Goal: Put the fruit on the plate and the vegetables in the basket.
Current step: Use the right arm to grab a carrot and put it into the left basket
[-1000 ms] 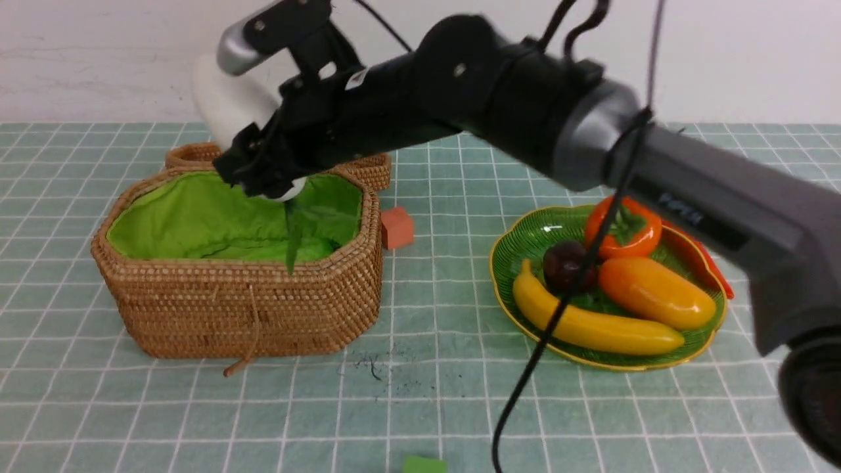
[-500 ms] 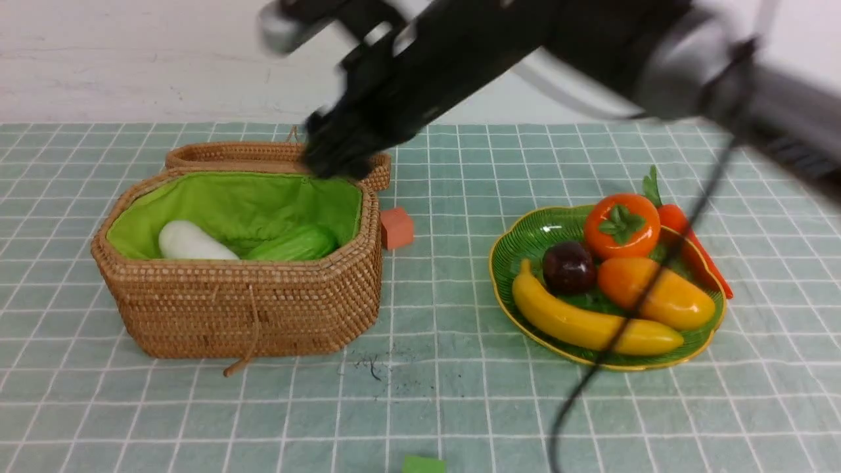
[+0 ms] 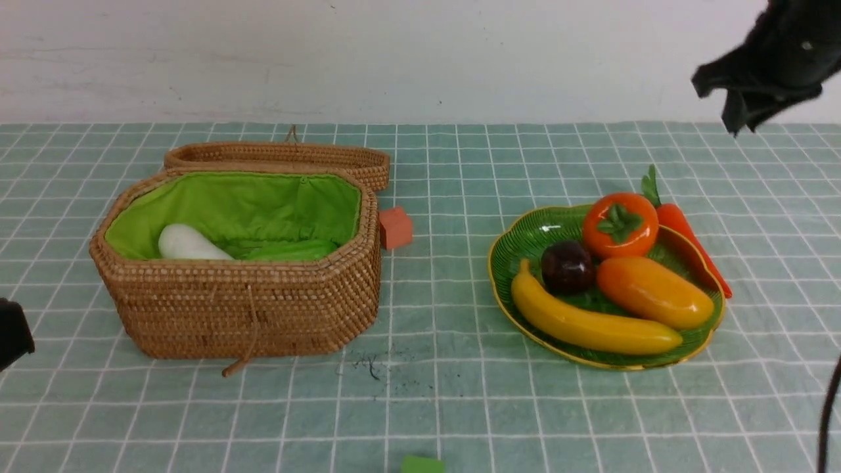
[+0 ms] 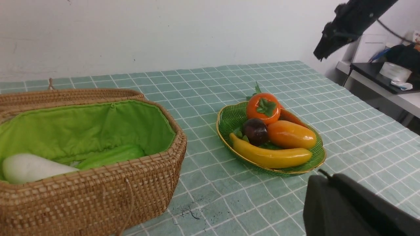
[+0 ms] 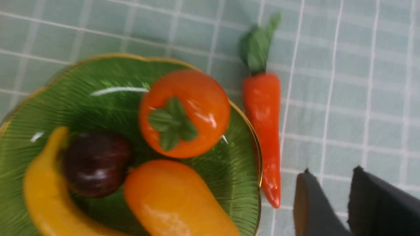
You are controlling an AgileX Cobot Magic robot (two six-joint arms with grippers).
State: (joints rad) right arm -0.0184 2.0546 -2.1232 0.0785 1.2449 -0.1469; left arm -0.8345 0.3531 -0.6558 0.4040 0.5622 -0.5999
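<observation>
Black, your right hand (image 3: 739, 108) hangs high over the table's (image 3: 460, 394) far right; the left hand (image 3: 12, 332), closed, peeks in at the left edge. Radish (image 3: 187, 244) and gourd (image 3: 289, 250) lie in the wicker basket (image 3: 250, 315).

From the left wrist, banana (image 4: 269, 156), mangosteen (image 4: 255, 131), mango (image 4: 290, 134) and persimmon (image 4: 263, 108) fill the plate (image 4: 229, 121).

From the right wrist, the fingers (image 5: 315, 203) stand slightly apart, empty, near the carrot (image 5: 262, 108), which lies on the table just outside the plate's rim.

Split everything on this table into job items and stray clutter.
Job: brown wicker basket, green ribbed plate, yellow banana, orange mango, purple mangosteen, round orange-red persimmon, white radish, light-green gourd, tapered orange-red carrot.
Stray: small orange-red cube, small green block.
</observation>
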